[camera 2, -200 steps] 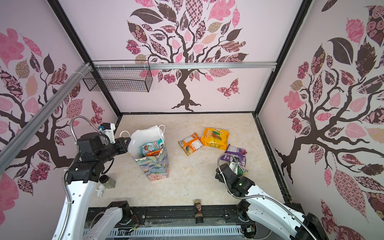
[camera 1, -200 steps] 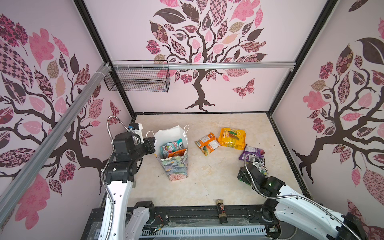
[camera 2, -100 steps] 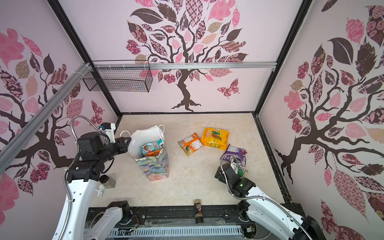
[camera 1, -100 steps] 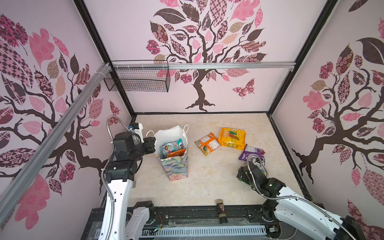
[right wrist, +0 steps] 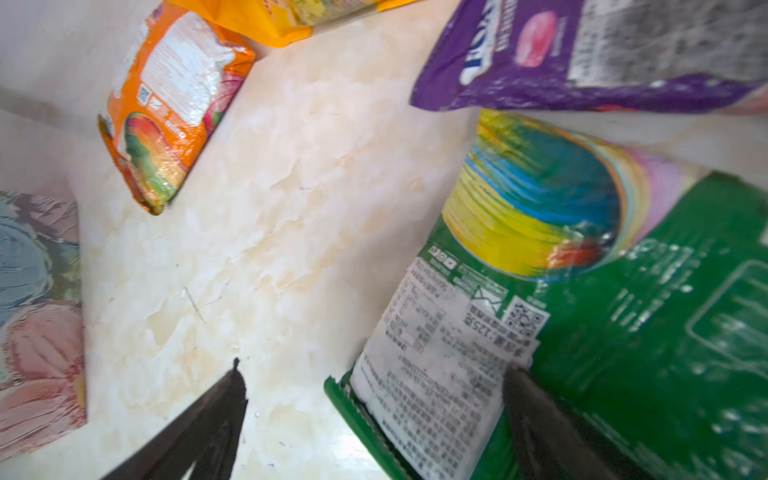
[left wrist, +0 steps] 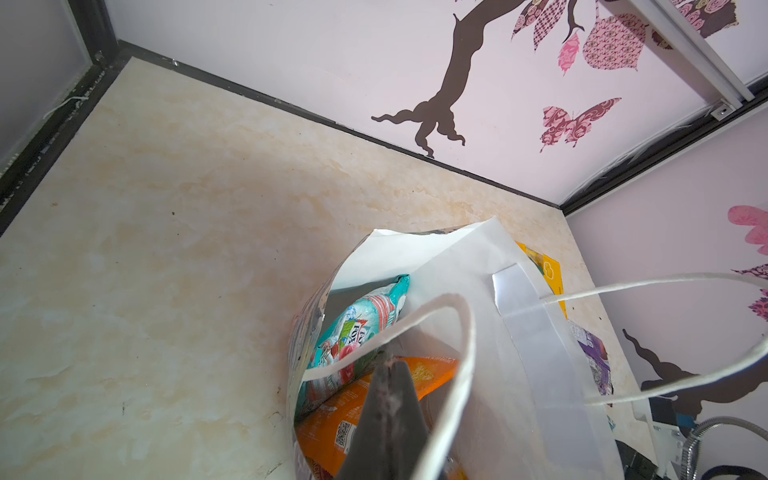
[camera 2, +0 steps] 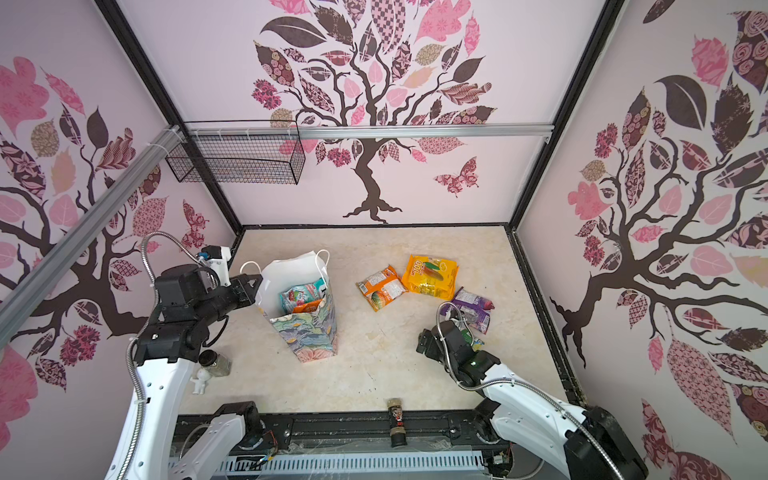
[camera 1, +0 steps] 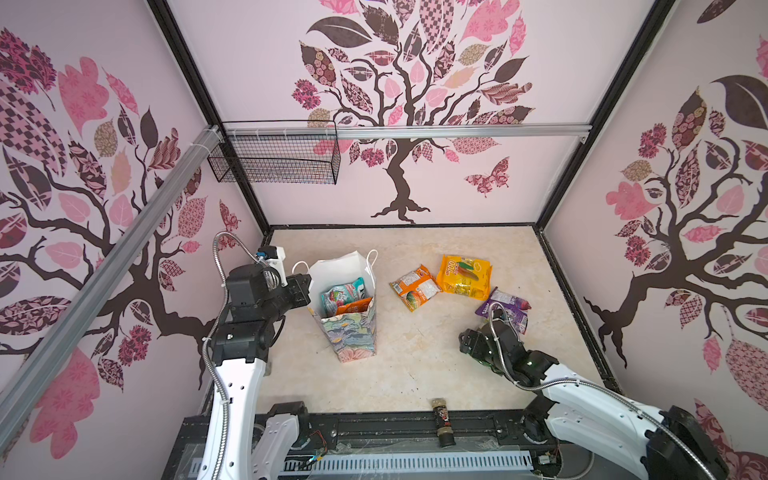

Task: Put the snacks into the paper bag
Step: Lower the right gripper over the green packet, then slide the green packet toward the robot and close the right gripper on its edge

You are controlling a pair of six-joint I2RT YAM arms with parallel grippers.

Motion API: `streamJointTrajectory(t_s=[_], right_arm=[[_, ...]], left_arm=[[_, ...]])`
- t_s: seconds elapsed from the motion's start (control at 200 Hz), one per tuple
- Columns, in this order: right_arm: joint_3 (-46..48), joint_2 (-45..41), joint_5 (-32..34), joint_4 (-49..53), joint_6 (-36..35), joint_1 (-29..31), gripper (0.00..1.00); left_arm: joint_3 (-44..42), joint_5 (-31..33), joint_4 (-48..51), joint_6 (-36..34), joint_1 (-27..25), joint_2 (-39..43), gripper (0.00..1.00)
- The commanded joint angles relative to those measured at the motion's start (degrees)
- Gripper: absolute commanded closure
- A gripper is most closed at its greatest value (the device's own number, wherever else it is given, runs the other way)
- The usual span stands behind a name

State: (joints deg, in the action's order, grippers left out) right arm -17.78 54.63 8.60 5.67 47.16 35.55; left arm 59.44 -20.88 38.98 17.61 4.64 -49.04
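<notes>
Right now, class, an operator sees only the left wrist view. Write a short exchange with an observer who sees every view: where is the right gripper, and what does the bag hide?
Operator: I can see into the bag. Where is the right gripper?
Observer: The right gripper is open and low over the table, straddling the edge of a green packet.
Operator: What does the bag hide from me?
Observer: An orange packet lies on the table beside the yellow packet.
</notes>
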Motion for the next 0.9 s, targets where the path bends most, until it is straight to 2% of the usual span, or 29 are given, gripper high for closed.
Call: streamJointTrajectory(t_s=[0.0,0.06,0.16,0.23,0.33,0.445,0.515,0.605,0.71,0.895], right_arm=[[-0.18,6.77,-12.27,-2.27,0.51,0.51,0.04],[-2.8,10.3,-12.99,-3.12,-0.16,2.98,0.05],[-9.42,14.55,-9.07,-1.21,-3.31,10.24,0.03],[-12.58,15.59,-11.43,-1.27,-4.58,11.43,0.03],[-13.59,12.45,-9.94,-0.33,-4.71,11.44,0.03],[-13.52,6.2,-2.9,7.32,-5.4,11.4,0.04],[-12.97,2.63,-0.77,12.6,-5.46,11.43,0.05],[-12.16,-0.96,-2.7,17.46,-5.39,11.39,0.1],[-10.93,-1.35,-6.58,21.85,-4.67,12.3,0.14],[-9.87,-0.09,-6.33,25.33,-3.31,17.26,0.16]], left_arm=[[-1.77,-0.9,-2.05,-0.02,0.45,-0.05,0.98],[-1.87,-1.12,-2.11,-0.02,0.56,-0.06,0.98],[-1.95,-1.39,-2.35,0.15,0.62,-0.09,0.98],[-1.96,-1.52,-2.28,0.06,0.62,-0.03,0.98],[-1.63,-1.53,-2.06,-0.22,0.59,-0.15,0.98],[-1.62,-1.46,-2.06,-0.2,0.57,-0.14,0.98],[-1.7,-1.83,-2.16,-0.01,0.7,-0.29,0.98],[-1.67,-1.88,-2.11,-0.12,0.87,-0.48,0.98],[-1.52,-1.96,-1.72,-0.26,0.96,-0.86,0.98],[-1.26,-1.83,-1.36,-0.47,1.0,-1.01,0.98]])
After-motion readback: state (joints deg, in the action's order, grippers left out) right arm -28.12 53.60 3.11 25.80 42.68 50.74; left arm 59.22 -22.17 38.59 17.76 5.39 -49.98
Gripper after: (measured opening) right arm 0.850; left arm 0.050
